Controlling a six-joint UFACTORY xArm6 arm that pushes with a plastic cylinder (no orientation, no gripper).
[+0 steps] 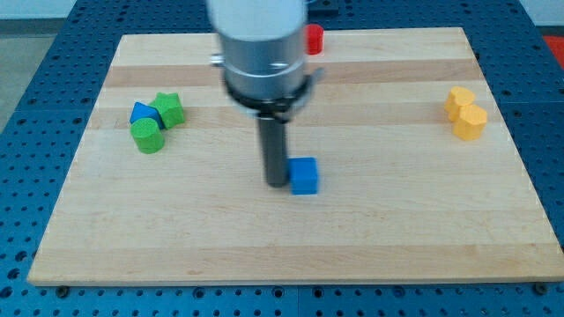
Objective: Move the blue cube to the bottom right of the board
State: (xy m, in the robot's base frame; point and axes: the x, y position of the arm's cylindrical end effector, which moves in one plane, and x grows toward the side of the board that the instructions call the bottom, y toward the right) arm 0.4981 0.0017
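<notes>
The blue cube (304, 175) lies near the middle of the wooden board (291, 238), a little below centre. My tip (277, 183) rests on the board right against the cube's left side. The dark rod rises from it to the grey arm body, which hides part of the board's top middle.
At the view's left a green star-shaped block (168, 108), a green cylinder (147, 136) and a small blue block (140, 112) cluster together. Two yellow blocks (464, 114) lie at the right. A red block (314, 39) sits at the top edge, partly behind the arm.
</notes>
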